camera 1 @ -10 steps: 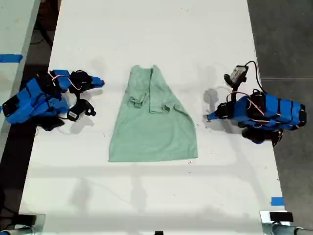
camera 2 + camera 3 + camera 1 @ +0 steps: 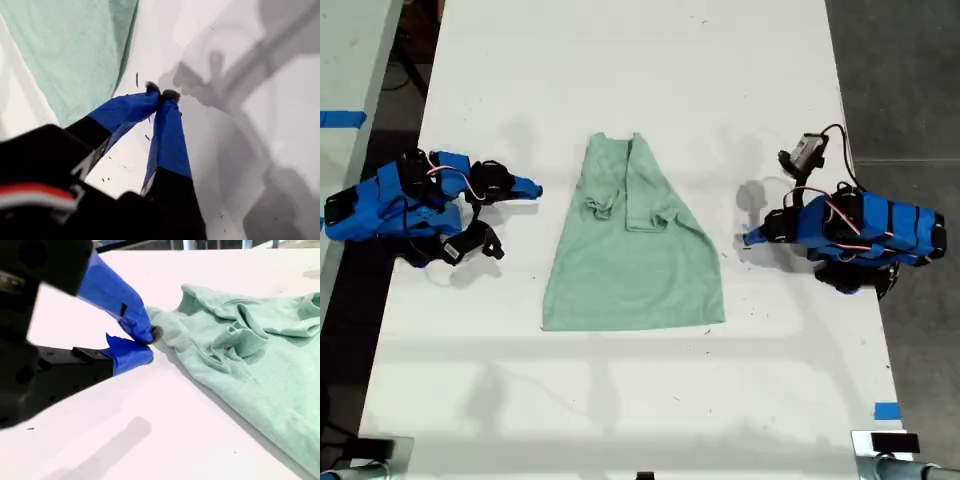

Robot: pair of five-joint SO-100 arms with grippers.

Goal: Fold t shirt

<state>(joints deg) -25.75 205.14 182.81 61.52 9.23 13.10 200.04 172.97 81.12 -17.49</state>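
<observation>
Mint-green t shirt [image 2: 633, 245] lies flat near the middle of the white table [image 2: 620, 80], its narrow collar end toward the far edge and its wide hem toward the near edge in the exterior view, with both sleeves folded inward over the body and the fabric wrinkled. My first gripper [image 2: 748, 239] rests on the table at the exterior view's right, its blue-taped jaws pressed together at the tips and holding nothing; the first wrist view shows the tips [image 2: 161, 93] meeting just beside the shirt's edge [image 2: 75, 50] but not touching it. My second gripper [image 2: 532, 188] sits at the exterior view's left, pointing at the shirt's upper part; in the second wrist view its jaws [image 2: 142, 342] are nearly closed, empty, and near the cloth's edge [image 2: 240, 350].
</observation>
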